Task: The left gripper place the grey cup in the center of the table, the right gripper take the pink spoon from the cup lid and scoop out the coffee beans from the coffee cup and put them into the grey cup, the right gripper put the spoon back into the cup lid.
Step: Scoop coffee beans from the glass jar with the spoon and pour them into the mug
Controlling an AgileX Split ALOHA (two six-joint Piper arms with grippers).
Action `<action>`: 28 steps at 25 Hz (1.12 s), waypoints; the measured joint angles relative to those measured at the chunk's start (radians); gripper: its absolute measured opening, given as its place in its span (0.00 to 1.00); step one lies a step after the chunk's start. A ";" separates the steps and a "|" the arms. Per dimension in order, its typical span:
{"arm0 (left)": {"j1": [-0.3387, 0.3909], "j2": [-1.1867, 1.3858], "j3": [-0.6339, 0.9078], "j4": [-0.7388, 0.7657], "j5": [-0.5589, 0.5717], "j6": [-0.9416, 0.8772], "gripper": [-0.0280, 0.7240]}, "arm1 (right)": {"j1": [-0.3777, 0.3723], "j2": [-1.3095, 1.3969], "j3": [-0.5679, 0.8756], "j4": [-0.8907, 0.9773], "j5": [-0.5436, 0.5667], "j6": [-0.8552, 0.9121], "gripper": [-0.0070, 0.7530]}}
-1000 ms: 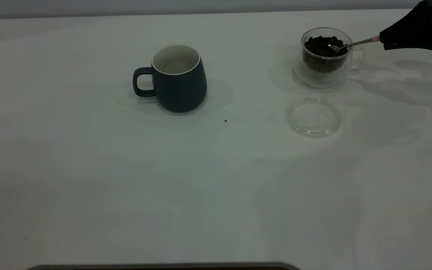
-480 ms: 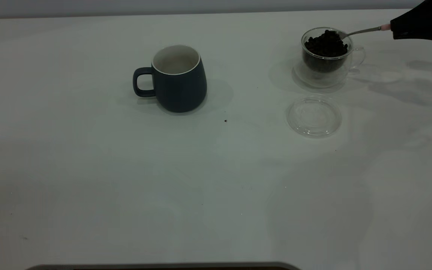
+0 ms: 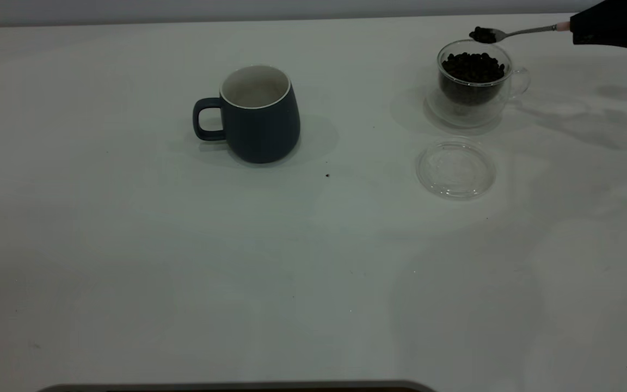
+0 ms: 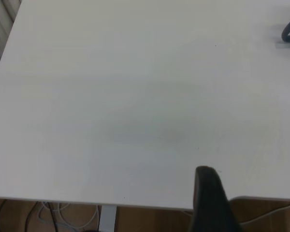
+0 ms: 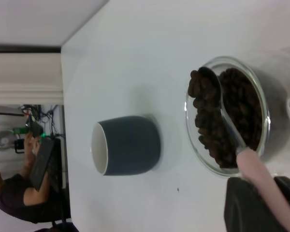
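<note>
Right hand (image 3: 573,27) pinching pink spoon (image 3: 515,32) by handle, loaded w/ coffee beans (image 3: 482,35), just above coffee cup (image 3: 474,81). Grey cup (image 3: 256,114) mid-surface, upright. Left hand (image 4: 210,203): can't tell.

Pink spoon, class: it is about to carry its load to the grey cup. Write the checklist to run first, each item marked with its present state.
1. Pink spoon gripped by right gripper: ok.
2. Coffee beans in the spoon bowl: ok.
3. Spoon clear above coffee cup: ok.
4. Grey cup upright, mouth open: ok.
5. Cup lid free for the spoon's return: ok.
6. Left gripper away from the cups: ok.
</note>
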 joint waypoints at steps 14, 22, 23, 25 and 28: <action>0.000 0.000 0.000 0.000 0.000 0.002 0.70 | 0.077 -0.075 0.000 0.033 0.002 0.024 0.14; 0.000 0.000 0.000 0.000 0.000 0.002 0.70 | 0.227 -0.075 0.000 0.056 0.002 0.027 0.14; 0.000 0.000 0.000 0.000 0.000 0.002 0.70 | 0.245 -0.075 0.000 0.064 0.002 0.028 0.14; 0.000 0.000 0.000 0.000 0.000 0.002 0.70 | 0.280 -0.075 0.000 0.085 0.002 0.028 0.14; 0.000 0.000 0.000 0.000 0.000 0.002 0.70 | 0.336 -0.075 0.000 0.097 0.001 0.028 0.14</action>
